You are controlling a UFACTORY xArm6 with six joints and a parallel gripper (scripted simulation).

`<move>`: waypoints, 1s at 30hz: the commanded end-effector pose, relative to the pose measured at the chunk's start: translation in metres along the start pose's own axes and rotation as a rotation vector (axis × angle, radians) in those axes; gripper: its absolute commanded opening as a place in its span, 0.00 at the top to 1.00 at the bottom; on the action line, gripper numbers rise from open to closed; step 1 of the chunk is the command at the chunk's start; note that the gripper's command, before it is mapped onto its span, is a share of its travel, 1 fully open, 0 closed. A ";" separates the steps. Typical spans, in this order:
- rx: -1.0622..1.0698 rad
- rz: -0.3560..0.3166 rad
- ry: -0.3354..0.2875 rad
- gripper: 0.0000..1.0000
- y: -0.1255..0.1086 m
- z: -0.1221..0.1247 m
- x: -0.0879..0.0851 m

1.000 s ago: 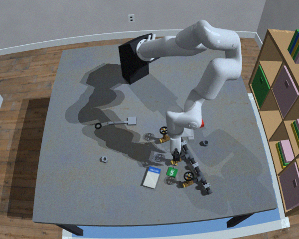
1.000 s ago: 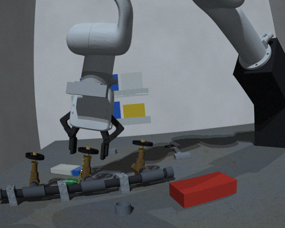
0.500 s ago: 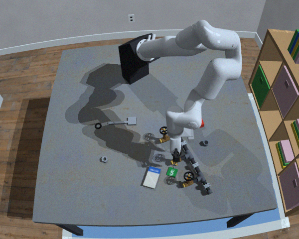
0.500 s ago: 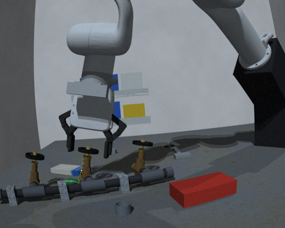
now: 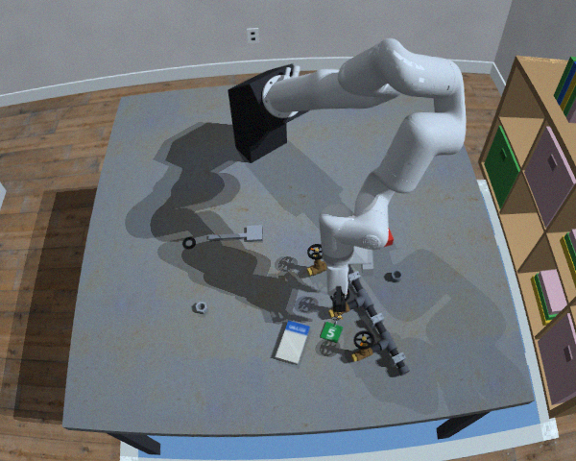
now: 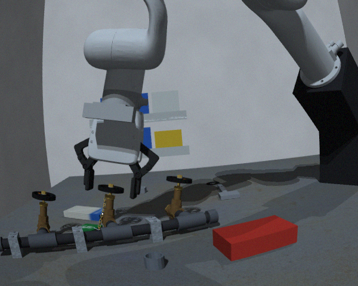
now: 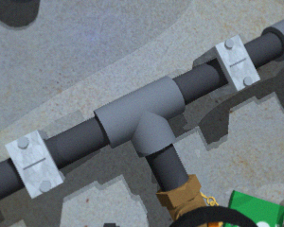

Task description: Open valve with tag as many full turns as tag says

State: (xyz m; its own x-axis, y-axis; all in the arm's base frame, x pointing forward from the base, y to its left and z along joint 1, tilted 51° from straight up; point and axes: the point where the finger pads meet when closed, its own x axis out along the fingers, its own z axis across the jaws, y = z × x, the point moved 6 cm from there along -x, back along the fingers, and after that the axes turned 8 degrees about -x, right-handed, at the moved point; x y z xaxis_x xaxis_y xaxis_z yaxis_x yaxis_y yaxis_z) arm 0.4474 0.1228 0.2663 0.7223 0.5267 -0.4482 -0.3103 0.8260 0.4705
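Three brass valves with black handwheels stand on a grey pipe (image 6: 111,232). The middle valve (image 6: 110,188) carries a chain to a green tag (image 5: 330,331) marked 5. The tag's corner also shows in the wrist view (image 7: 257,210). My gripper (image 6: 111,183) is open. Its fingers stand on either side of the middle handwheel, apart from it, with the tips at about its height. The left valve (image 6: 43,196) and the right valve (image 6: 179,179) stand free. In the overhead view the wrist hides the middle handwheel.
A red block (image 6: 255,236) lies right of the pipe. A small grey cup (image 6: 154,261) stands in front of it. A white and blue card (image 5: 291,342), a nut (image 5: 198,305), a black ring (image 5: 189,238) and a grey bracket (image 5: 238,234) lie on the table. Shelves (image 5: 546,223) stand at the right.
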 end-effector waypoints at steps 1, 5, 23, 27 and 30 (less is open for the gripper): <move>0.058 0.000 -0.001 0.00 0.000 0.001 0.000; 0.111 0.000 -0.001 0.00 0.000 0.001 0.000; 0.969 0.002 -0.012 0.00 0.000 0.000 0.000; 1.148 0.004 -0.028 0.00 0.001 -0.001 0.000; 1.298 0.007 -0.039 0.00 0.001 -0.001 0.000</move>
State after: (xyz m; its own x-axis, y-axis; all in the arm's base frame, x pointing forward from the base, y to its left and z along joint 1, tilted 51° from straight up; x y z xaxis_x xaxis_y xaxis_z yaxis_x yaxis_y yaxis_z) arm 0.4447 0.1249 0.2640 0.7671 0.4924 -0.4113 0.3614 0.1981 0.9111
